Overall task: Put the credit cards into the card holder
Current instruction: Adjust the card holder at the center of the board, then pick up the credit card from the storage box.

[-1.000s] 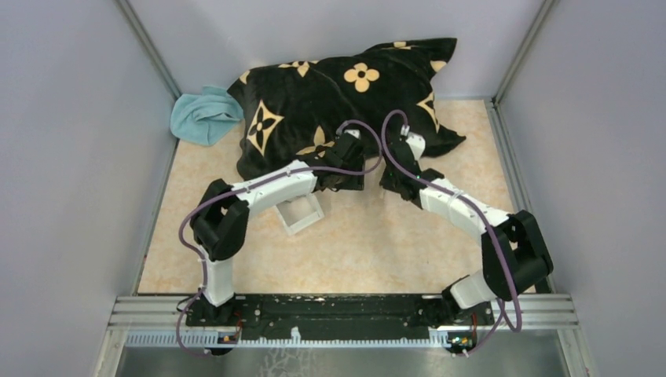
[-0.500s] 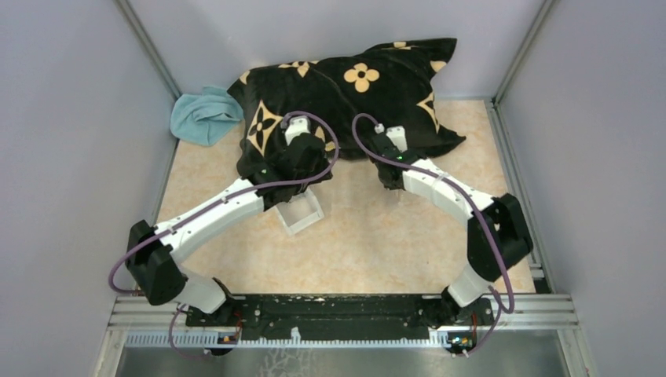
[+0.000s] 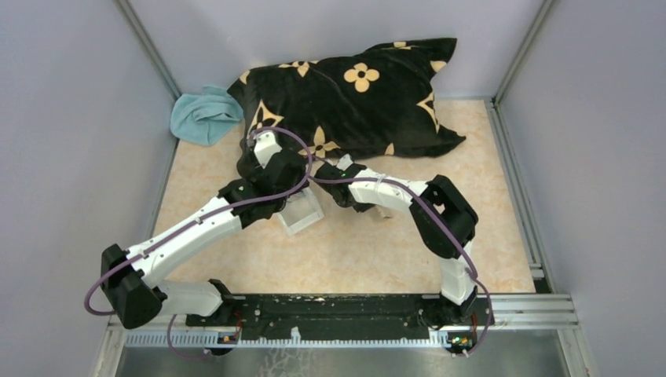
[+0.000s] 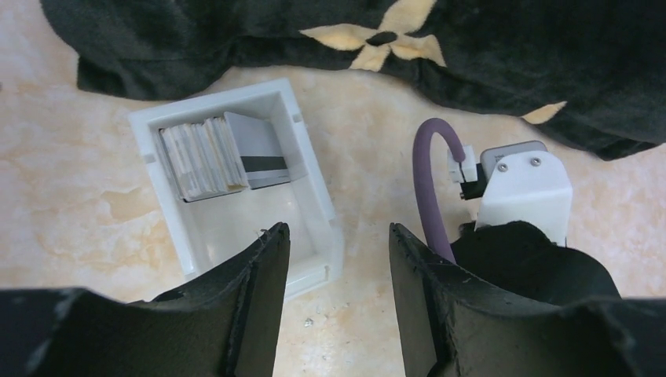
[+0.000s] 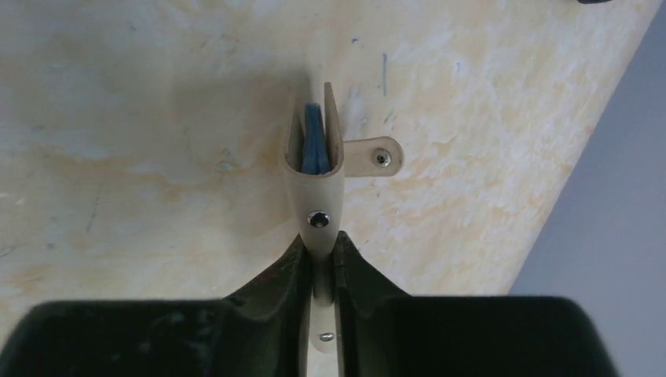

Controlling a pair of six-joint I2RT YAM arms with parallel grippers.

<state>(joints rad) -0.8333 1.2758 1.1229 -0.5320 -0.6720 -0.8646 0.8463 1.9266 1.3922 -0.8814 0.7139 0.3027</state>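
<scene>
Right pincer [image 5: 318, 253]: clenched on card holder [image 5: 314, 188]; mouth faces away, blue card [image 5: 314, 149] inside.
Left pincer [image 4: 338, 236]: released, empty, over tray [image 4: 312, 169].
Remaining credit cards [image 4: 206, 157]: on edge at tray's far end, ahead-left of left pincer.
Long axis: card edges run away from that pincer.
Nearer arm: left.

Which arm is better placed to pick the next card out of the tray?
Left. The left gripper, open, hangs right by the tray of cards; the right gripper is shut on the wallet, so it looks busy.
</scene>
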